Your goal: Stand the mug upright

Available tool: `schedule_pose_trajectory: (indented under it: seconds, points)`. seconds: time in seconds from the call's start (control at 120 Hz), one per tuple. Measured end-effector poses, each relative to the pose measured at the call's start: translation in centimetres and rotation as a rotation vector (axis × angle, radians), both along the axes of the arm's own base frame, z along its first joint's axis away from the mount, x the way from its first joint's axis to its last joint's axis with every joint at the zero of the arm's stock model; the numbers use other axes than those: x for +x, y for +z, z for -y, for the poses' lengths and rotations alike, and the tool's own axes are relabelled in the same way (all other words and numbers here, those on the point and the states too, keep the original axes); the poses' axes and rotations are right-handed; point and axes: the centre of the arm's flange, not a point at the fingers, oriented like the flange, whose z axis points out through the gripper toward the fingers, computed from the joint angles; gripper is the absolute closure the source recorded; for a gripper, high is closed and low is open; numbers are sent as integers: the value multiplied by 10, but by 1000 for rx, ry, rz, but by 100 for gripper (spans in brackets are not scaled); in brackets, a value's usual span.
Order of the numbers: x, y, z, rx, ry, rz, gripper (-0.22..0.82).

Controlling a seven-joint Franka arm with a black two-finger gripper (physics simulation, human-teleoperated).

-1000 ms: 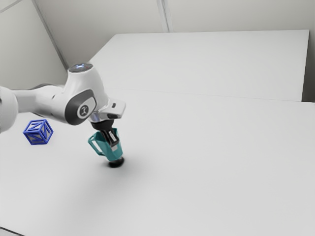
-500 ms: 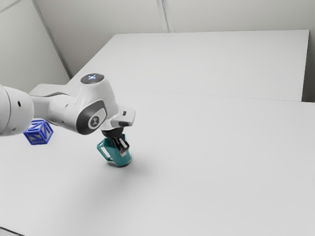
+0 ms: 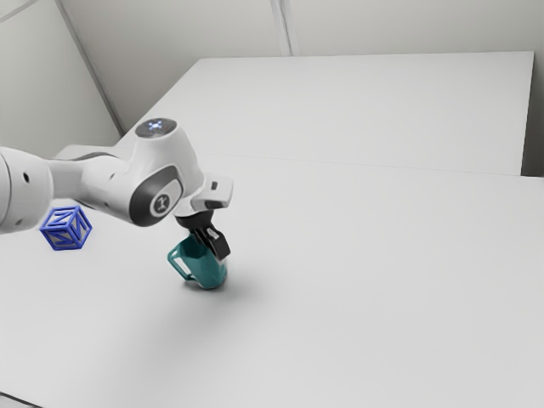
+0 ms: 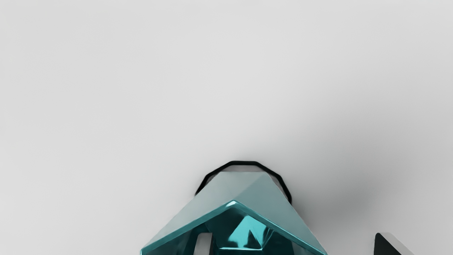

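1. My gripper (image 3: 215, 246) points down and at a slant over the mug, at the end of the white arm (image 3: 95, 180), which reaches in from the exterior view's left.
2. The jaws are spread. In the wrist view, one finger (image 4: 203, 245) is inside the mug's mouth and the other finger (image 4: 383, 247) is outside, with a gap between it and the wall; nothing is pinched.
3. The mug (image 3: 204, 267) is teal, with angular sides and an open, faceted mouth. It stands on its base on the table, mouth up; I cannot tell whether it is perfectly level.
4. Its handle (image 3: 177, 263) faces the exterior view's left.
5. The base (image 4: 244, 163) has a dark rim, seen past the mouth in the wrist view.
6. The table (image 3: 365, 280) is plain and pale, with a soft shadow beside the mug.
7. A blue cube (image 3: 66, 229) with slanted bars on its faces sits well apart from the mug, toward the exterior view's left.
8. Farther off are a white panel (image 3: 365, 106) and a pale wall (image 3: 408, 25).
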Motion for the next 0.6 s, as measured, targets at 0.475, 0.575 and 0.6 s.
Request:
schedule_pose_trajectory:
  seconds: [0.475,0.575,0.6]
  points:
    - [56,170,-39,-26,125,120,1]
    - [55,190,-55,-12,161,102,1]
    - [55,197,-58,-9,168,101,1]
